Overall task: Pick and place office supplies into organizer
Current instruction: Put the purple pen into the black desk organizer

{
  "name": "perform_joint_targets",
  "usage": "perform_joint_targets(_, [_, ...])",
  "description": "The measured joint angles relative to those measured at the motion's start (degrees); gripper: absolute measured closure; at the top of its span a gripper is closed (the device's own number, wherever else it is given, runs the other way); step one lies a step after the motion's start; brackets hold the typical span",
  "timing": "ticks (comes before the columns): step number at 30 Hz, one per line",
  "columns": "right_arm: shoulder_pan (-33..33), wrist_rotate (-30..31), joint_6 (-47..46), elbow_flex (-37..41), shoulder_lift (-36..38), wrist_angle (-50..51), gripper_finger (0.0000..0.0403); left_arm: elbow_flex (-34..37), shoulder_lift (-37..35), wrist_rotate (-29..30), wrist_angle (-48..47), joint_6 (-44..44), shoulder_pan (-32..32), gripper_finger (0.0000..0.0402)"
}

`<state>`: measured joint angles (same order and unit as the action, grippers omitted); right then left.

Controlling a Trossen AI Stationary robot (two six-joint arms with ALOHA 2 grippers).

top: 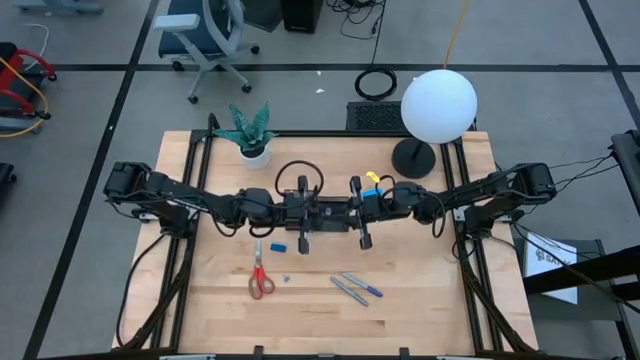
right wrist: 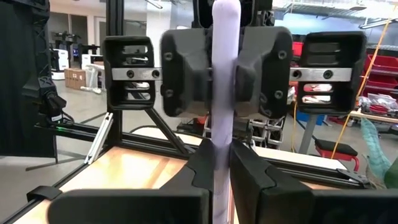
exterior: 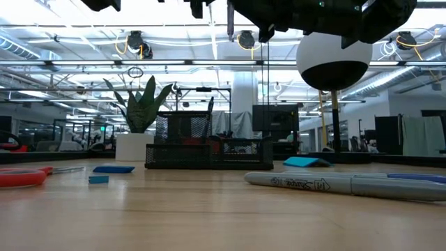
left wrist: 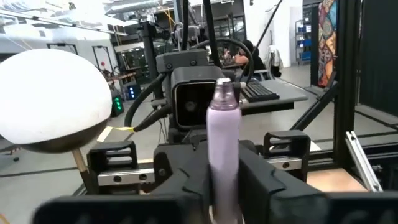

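Currently, worktop (top: 420, 310): pale wood, with both arms reaching in from either side and meeting over its middle.

Left hand (left wrist: 222, 183): fingers drawn in against a pale lilac pen (left wrist: 222, 146) that stands upright between them. Right hand (right wrist: 222, 177): closed on the same pen from the opposite side. Both hands grip it together, raised above the worktop over the organizer.

Lamp (top: 438, 104): white globe on a round black base, at the far right of the worktop. Potted plant (top: 250, 132): white pot, far left of centre.

Organizer (exterior: 202, 143): black mesh tray, far side of mid-worktop, largely hidden by the arms from above. From table height, the left compartment is walled higher than the right. A slim dark item leans up out of the taller part; I cannot tell what it is. Contents otherwise unclear through the mesh.

Outside the organizer, on the worktop:
- Red-handled scissors (top: 261, 282), flat, near side, left of centre.
- Two pens (top: 355, 288), close together, near side, right of the scissors; a grey marker (exterior: 327, 183) lies closest to the table-height camera.
- Bright blue note pad (exterior: 303, 162), just right of the organizer.
- Flat blue piece (top: 278, 245), between the organizer and the scissors.
- Tiny blue block (top: 286, 278), just beside the scissors' blades.
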<state>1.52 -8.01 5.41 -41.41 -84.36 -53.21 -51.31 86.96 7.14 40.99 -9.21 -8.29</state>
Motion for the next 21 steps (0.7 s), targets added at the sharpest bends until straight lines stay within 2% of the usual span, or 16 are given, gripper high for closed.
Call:
perform_joint_targets(2, [0.0, -0.02, 0.07, 0.0, 0.0, 0.1, 0.0384, 0.0, 0.0, 0.01, -0.33, -0.07, 0.0, 0.0364])
perform_joint_targets(9, [0.0, 0.01, 0.44, 0.0, 0.0, 0.07, 0.0377, 0.0, 0.0, 0.04, -0.37, -1.24, -0.35, 0.0364])
perform_joint_targets(21, [0.04, 0.73, 0.04, 0.0, 1.25, 0.55, 0.0293, -0.1, -4.49, 0.71, -5.63, -0.94, -2.59, 0.0364])
